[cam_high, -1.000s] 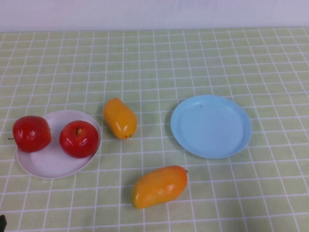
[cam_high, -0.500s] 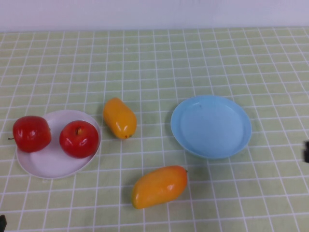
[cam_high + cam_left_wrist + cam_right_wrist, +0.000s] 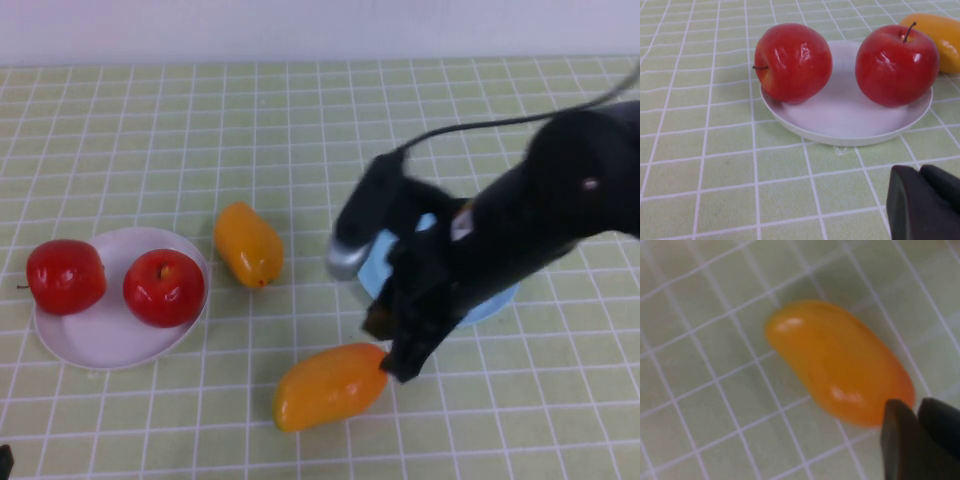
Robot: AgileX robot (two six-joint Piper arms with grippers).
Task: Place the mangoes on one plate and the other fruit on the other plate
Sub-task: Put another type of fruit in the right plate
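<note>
Apples [image 3: 112, 281] on white plate [image 3: 95, 340] left; mangoes [image 3: 330, 385] between plates.

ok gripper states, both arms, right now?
Left gripper: parked near the white plate, cannot tell.
Right gripper: at the near mango, holding nothing, cannot tell.
</note>
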